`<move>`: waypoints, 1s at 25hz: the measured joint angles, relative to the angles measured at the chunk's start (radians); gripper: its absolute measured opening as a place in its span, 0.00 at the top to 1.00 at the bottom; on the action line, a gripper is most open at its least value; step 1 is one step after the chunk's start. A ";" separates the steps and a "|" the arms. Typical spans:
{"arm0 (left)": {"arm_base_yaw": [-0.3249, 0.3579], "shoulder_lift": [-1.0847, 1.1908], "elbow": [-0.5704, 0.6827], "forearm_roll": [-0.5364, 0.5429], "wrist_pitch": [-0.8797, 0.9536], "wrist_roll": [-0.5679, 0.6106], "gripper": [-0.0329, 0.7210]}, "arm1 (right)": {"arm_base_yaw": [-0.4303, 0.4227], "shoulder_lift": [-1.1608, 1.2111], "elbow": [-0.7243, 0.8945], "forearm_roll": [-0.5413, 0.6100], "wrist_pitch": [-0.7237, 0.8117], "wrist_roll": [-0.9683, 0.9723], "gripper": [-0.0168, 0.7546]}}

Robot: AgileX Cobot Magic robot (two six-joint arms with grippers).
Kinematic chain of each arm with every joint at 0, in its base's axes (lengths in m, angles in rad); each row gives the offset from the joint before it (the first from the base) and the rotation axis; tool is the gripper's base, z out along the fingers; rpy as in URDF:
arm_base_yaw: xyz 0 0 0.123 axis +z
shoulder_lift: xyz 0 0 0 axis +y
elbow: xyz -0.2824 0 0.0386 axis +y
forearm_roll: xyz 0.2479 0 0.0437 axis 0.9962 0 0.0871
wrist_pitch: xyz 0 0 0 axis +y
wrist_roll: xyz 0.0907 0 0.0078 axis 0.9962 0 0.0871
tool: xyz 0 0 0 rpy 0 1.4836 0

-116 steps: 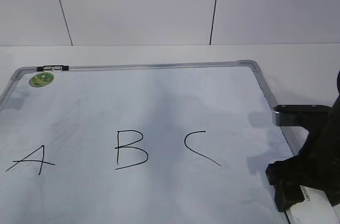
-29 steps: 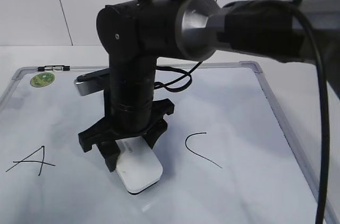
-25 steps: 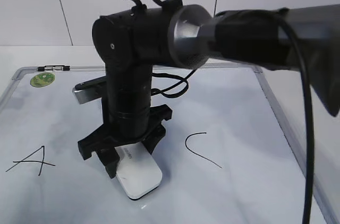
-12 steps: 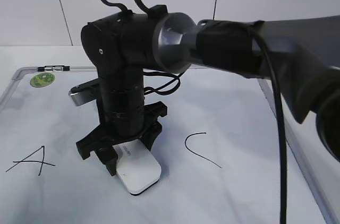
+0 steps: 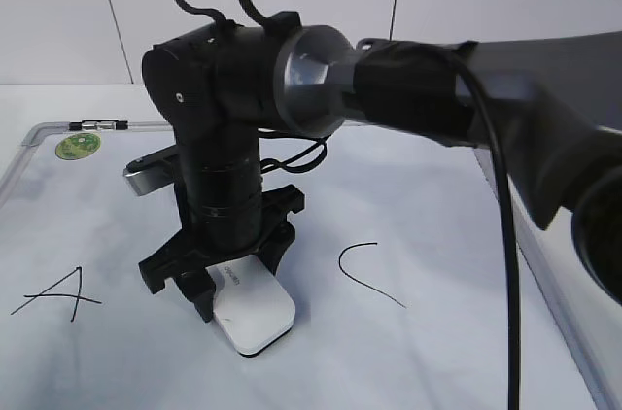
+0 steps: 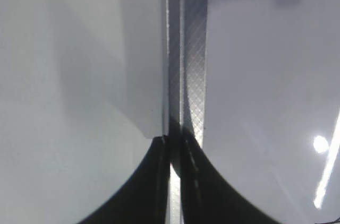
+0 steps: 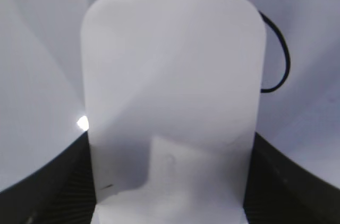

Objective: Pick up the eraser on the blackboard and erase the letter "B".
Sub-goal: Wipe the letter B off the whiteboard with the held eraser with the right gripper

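The white eraser (image 5: 255,315) lies flat on the blackboard (image 5: 437,206), between the letters "A" (image 5: 58,293) and "C" (image 5: 364,274). My right gripper (image 5: 231,279) reaches across from the right and is shut on the eraser's far end. The letter "B" does not show in the exterior view; the eraser and gripper cover its place. In the right wrist view the eraser (image 7: 170,86) fills the middle. A curved black stroke (image 7: 284,54) shows beside its right edge; I cannot tell which letter it belongs to. My left gripper (image 6: 175,176) is shut, above the board's metal frame (image 6: 187,49).
A round green sticker (image 5: 77,146) and a small clip (image 5: 97,124) sit at the board's far left corner. The right arm's thick body and cable (image 5: 408,99) span the right half of the exterior view. The board's right frame edge (image 5: 544,284) runs down the right side.
The "B" seen earlier is no longer visible; the right arm came in with the eraser and stands there. Over the last second the arm shifted slightly left; the eraser stayed in place.
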 joint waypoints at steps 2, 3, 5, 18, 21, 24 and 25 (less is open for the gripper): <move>0.000 0.000 0.000 0.000 0.000 0.000 0.93 | -0.005 0.000 0.000 0.003 0.000 0.000 0.30; 0.000 0.000 0.000 0.000 0.000 0.000 0.93 | -0.011 0.000 0.000 0.006 0.000 0.000 0.30; 0.000 0.000 0.000 -0.002 0.000 0.000 0.93 | -0.025 0.000 -0.002 0.013 -0.002 0.004 0.30; 0.000 0.002 0.000 -0.014 0.000 0.000 0.93 | -0.142 0.002 -0.007 0.016 -0.024 0.010 0.30; 0.000 0.002 0.000 -0.017 0.000 0.000 0.93 | -0.151 0.002 -0.007 0.016 -0.025 0.010 0.30; 0.000 0.002 0.000 -0.017 0.000 0.000 0.93 | -0.151 0.002 -0.007 0.020 -0.026 0.010 0.30; 0.000 0.002 0.000 -0.017 0.000 0.000 0.93 | -0.151 0.002 -0.007 0.023 -0.026 0.008 0.30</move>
